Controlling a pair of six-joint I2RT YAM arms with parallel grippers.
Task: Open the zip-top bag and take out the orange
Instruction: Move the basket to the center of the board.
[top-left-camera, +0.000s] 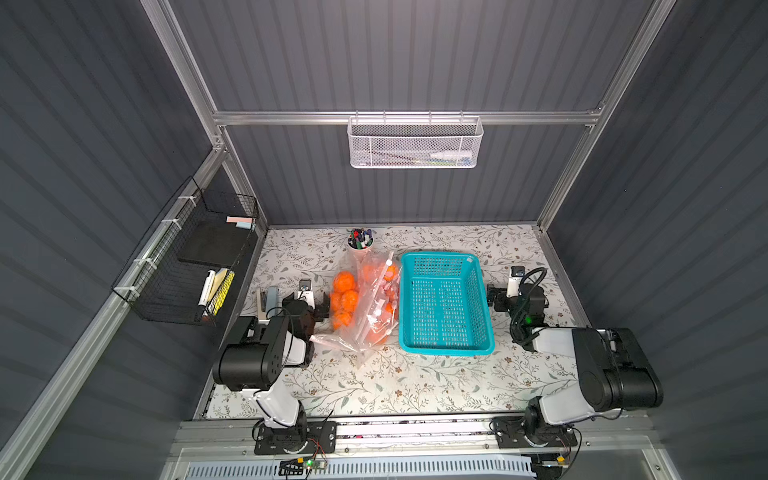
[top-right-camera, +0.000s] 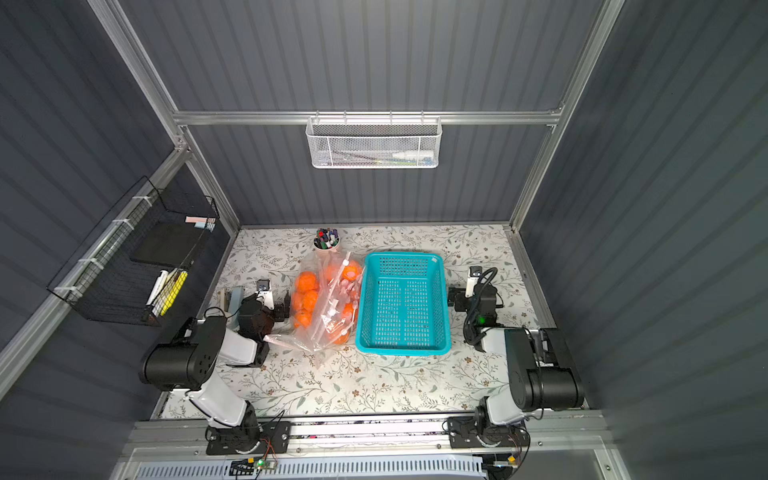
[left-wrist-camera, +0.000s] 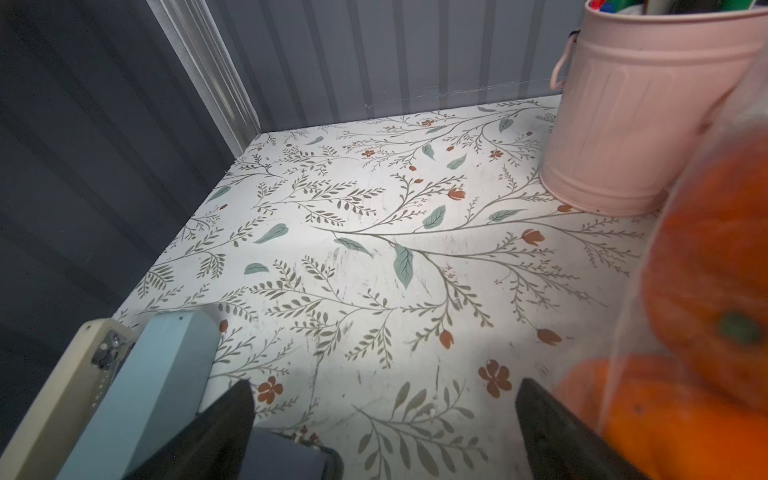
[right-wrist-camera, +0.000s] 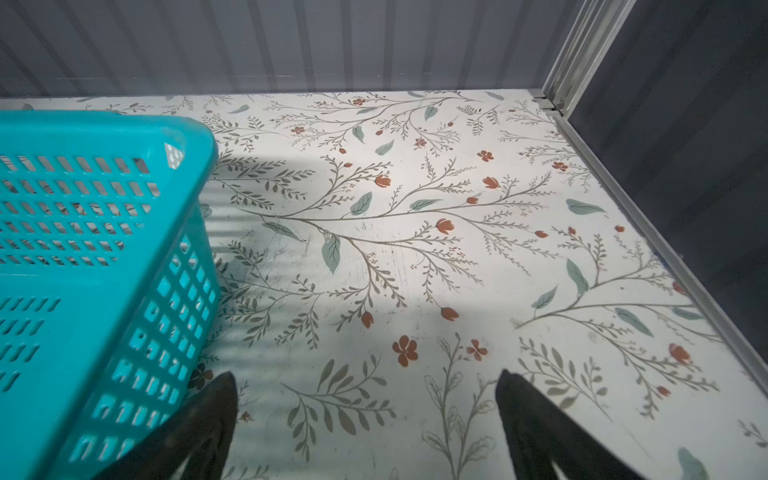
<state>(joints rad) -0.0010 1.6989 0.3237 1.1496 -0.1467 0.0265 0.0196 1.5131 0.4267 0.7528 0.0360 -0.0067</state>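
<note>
Two clear zip-top bags (top-left-camera: 365, 303) (top-right-camera: 328, 299) lie overlapping mid-table in both top views, with several oranges (top-left-camera: 344, 281) (top-right-camera: 306, 282) inside. My left gripper (top-left-camera: 306, 300) (top-right-camera: 270, 300) rests just left of the bags, open and holding nothing. In the left wrist view its fingertips (left-wrist-camera: 245, 395) stand wide apart over bare table, the gripper (left-wrist-camera: 384, 390) beside a bagged orange (left-wrist-camera: 715, 270). My right gripper (top-left-camera: 515, 291) (top-right-camera: 473, 291) sits right of the basket, open and holding nothing (right-wrist-camera: 365, 376).
A turquoise basket (top-left-camera: 478, 299) (top-right-camera: 440, 299) (right-wrist-camera: 83, 270) stands between the bags and the right arm. A pink cup of markers (top-left-camera: 360, 241) (left-wrist-camera: 644, 124) is behind the bags. A pale blue and cream object (top-left-camera: 268, 301) (left-wrist-camera: 158, 374) lies left of my left gripper.
</note>
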